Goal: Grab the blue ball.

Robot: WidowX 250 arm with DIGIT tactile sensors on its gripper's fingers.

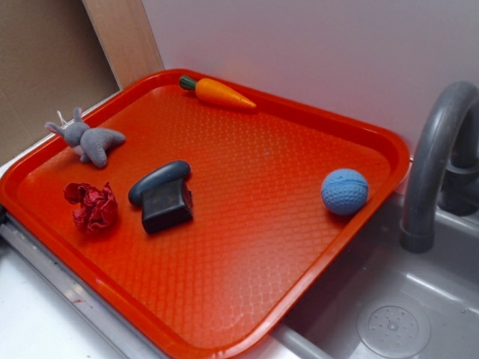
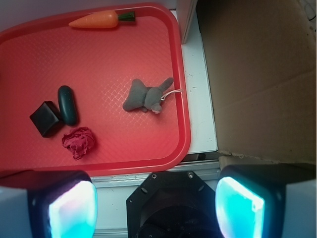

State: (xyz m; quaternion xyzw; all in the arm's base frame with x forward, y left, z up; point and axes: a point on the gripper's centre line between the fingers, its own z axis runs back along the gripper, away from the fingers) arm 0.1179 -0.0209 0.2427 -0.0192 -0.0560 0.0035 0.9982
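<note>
An orange-red tray (image 1: 224,299) with a textured bottom rests partly over a grey toy sink (image 1: 389,314), beside a curved grey faucet (image 1: 434,157), under a plain white wall (image 1: 314,52). Brown cardboard (image 2: 257,74) stands past the tray's far left side. The blue ball (image 1: 345,191) sits near the tray's right edge, close to the faucet and clear of everything else. A toy carrot (image 1: 218,92) lies along the back edge. A grey plush bunny (image 1: 90,140) rests near the left corner, with a crumpled red cloth (image 1: 93,207) and a dark blue-grey rounded toy with a black block (image 1: 163,196) toward the front-left. In the wrist view the gripper (image 2: 157,206) hangs off the tray's edge, its fingers (image 2: 73,208) spread wide apart and empty.
</note>
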